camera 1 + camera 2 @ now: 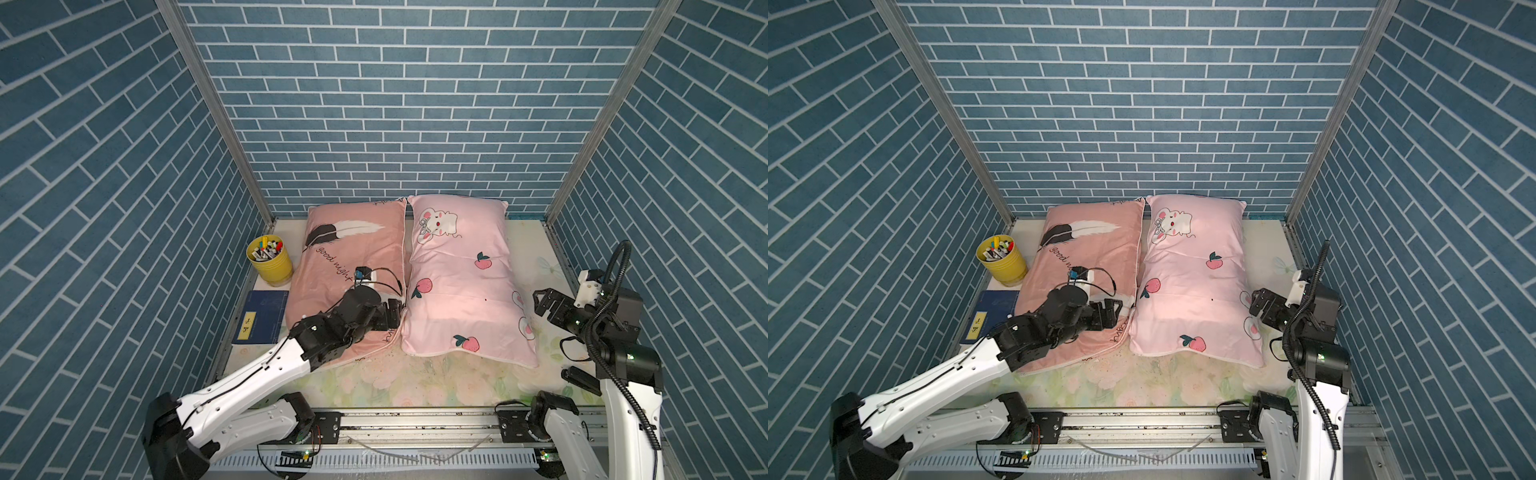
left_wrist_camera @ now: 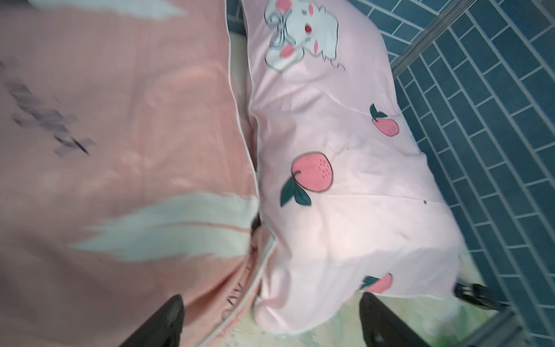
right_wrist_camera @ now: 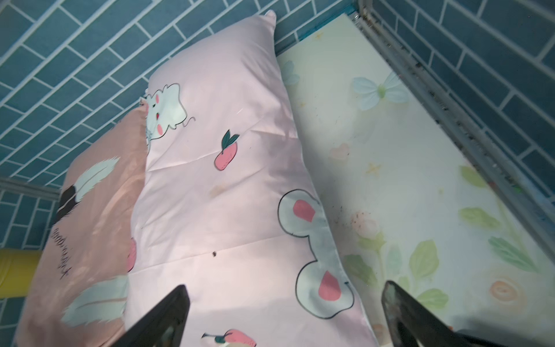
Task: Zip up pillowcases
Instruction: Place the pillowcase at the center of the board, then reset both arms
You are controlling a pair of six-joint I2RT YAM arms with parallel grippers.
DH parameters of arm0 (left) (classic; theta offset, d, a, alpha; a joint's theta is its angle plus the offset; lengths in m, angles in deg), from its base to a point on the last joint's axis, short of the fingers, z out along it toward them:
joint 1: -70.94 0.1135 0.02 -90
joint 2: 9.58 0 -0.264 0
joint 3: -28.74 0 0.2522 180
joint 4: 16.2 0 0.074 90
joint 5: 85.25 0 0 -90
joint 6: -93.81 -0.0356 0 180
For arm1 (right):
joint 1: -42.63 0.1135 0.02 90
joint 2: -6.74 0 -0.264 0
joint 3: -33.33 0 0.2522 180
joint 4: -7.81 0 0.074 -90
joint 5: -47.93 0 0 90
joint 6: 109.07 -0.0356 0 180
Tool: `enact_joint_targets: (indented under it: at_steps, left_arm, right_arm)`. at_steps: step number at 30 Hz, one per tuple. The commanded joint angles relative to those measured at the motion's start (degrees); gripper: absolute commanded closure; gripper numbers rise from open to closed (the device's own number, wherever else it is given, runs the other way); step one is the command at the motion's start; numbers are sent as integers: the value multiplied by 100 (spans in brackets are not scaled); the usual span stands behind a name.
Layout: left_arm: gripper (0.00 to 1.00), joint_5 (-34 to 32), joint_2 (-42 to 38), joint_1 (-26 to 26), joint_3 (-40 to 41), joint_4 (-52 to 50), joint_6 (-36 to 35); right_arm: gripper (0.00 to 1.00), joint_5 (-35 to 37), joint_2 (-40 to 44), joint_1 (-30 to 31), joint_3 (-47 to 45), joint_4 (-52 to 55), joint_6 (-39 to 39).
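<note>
Two pillowcases lie side by side on the table, long sides touching. The salmon-pink one (image 1: 349, 266) (image 1: 1088, 257) has feathers and "good night" script. The light-pink one (image 1: 457, 286) (image 1: 1192, 291) has a bunny and peaches. My left gripper (image 1: 395, 309) (image 2: 271, 303) hovers open over the seam between them near their front ends, holding nothing. My right gripper (image 1: 544, 305) (image 3: 285, 290) stands open just above the light-pink case's right edge, by the bunny-ear print (image 3: 318, 258). I cannot make out a zip pull on either case.
A yellow cup of markers (image 1: 270, 259) and a dark blue book (image 1: 262, 316) sit left of the salmon case. Floral table covering (image 1: 415, 382) shows in front and to the right. Blue brick walls (image 1: 374, 104) enclose three sides; a metal rail (image 1: 415, 419) runs along the front.
</note>
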Motion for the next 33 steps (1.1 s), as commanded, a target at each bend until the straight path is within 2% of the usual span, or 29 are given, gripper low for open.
enact_joint_targets:
  at_steps: [1, 4, 7, 9, 15, 18, 27, 30, 33]
  left_arm:
    - [0, -1136, -148, 396, 70, -573, -1471]
    - [0, -1708, -226, 920, 276, -507, -2096]
    - [0, -2782, -256, 1214, 705, -77, -3021]
    - [0, -3119, -256, 1597, 1115, 410, -3344]
    - [0, -2278, -103, 2804, 1941, 2174, -3415]
    - [0, -2134, 182, 3198, 2043, 2506, -3425]
    - [1, -1667, 841, 3762, 2515, 3839, -3542]
    - [0, -1370, 1021, 3858, 2862, 4651, -3604]
    - [1, -1283, 1218, 3953, 2903, 5009, -3689]
  right_arm:
    - [1, 1115, -153, -15, -535, -1060, 422]
    - [1, 1385, -234, -9, -1059, -1813, 402]
    - [1, 1400, -430, 8, -1137, -2009, 492]
    - [1, 1603, -606, 74, -1253, -2191, 457]
    - [1, 2033, -1134, 371, -1703, -3033, 456]
    - [1, 2088, -1500, 476, -1722, -3329, 501]
    - [1, 2502, -2369, 789, -2369, -4917, 669]
    - [1, 2601, -2548, 871, -2584, -5443, 774]
    - [1, 2681, -2759, 924, -2824, -6084, 901]
